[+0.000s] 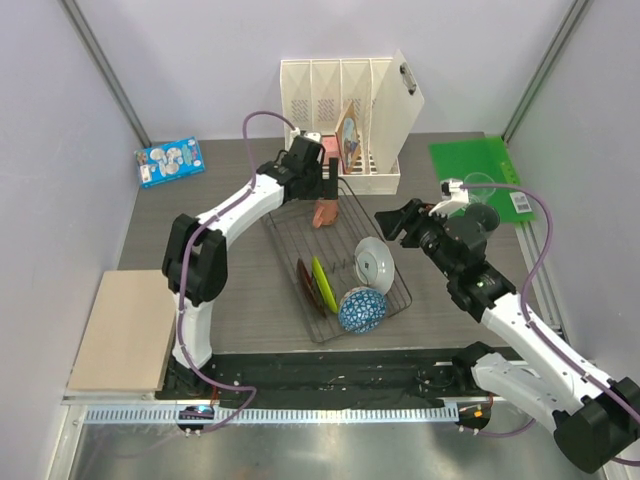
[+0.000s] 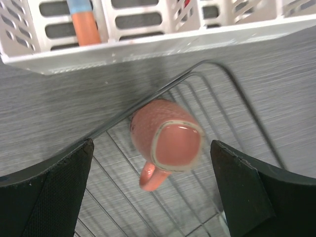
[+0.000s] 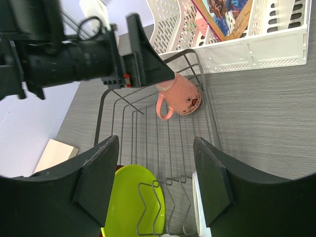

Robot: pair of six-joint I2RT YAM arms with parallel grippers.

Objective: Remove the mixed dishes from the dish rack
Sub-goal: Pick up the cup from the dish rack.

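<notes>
Open left fingers [image 2: 54, 192] hang over the inverted pink mug [image 2: 168, 143] in the rack's [image 1: 300, 235] far corner; right fingers [image 3: 98, 173] open, empty. Mug edges blurred.

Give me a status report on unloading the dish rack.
Left gripper open, above pink mug in dish rack. Right gripper open, empty. Nothing else over the mug.

Overhead cam sits high over the near edge, looking down on the whole table [image 1: 250, 300] with the dish rack [image 1: 300, 235] mid-frame. Left wrist cam is really close, angled down at the pink mug [image 2: 168, 143] by the rack's far corner. Right wrist cam hangs farther back, looking along the rack toward the file holder [image 3: 256, 49]. All three share that mug and the holder.
</notes>
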